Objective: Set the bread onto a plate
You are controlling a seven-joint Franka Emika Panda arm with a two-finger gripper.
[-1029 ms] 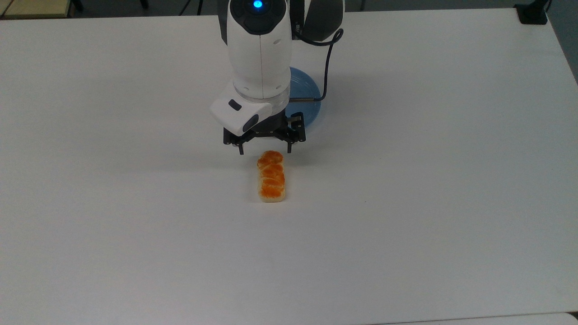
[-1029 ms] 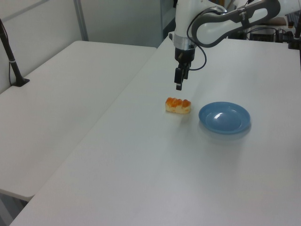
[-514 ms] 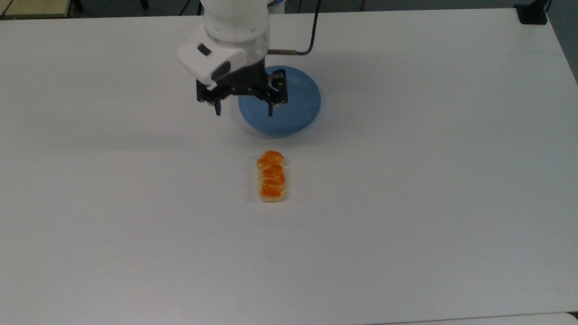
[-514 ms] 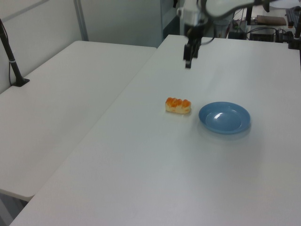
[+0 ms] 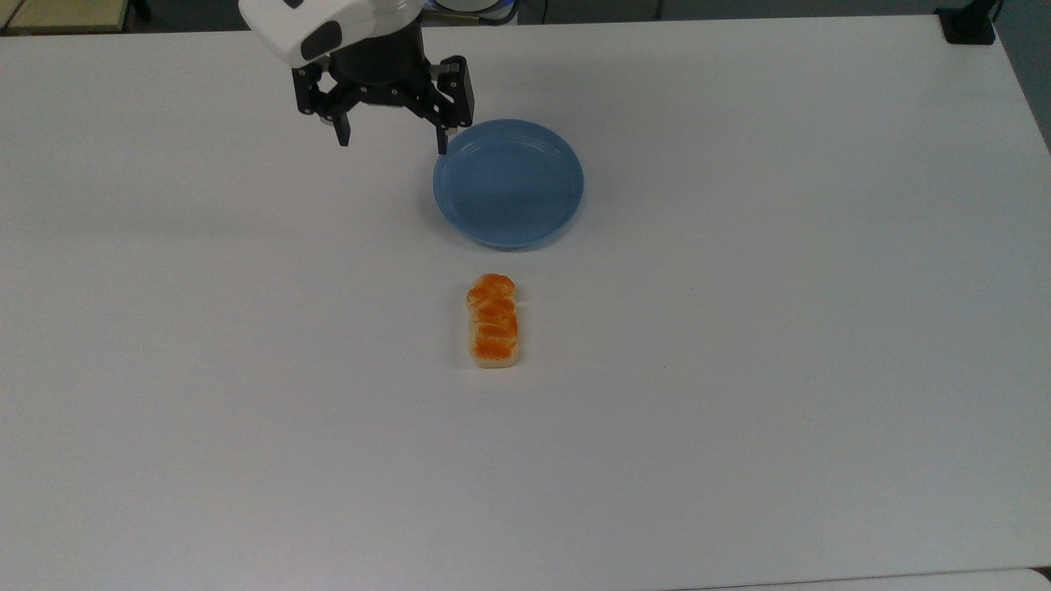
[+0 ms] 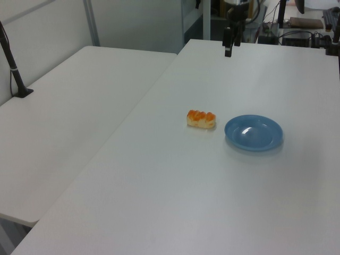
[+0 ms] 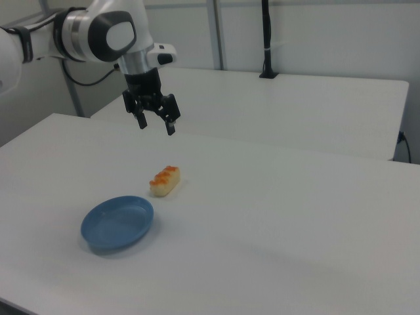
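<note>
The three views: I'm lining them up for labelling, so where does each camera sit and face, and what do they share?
Top view: high above the table, looking down; claw open at the upper edge.
Left view: raised off one table side, looking across; claw far back.
Right view: raised off the opposite side; arm and claw showing.
All share the bread and plate.

We saw the gripper (image 5: 392, 137) at the upper left of the top view, its two black fingers (image 5: 341, 131) spread wide apart with nothing between them, pointing down. The white wrist housing (image 5: 316, 25) sat above it at the frame's top edge. In the right view the gripper (image 7: 156, 123) hung in the upper left, fingers parted, below the white and grey arm (image 7: 98, 33) that reached in from the left edge.
</note>
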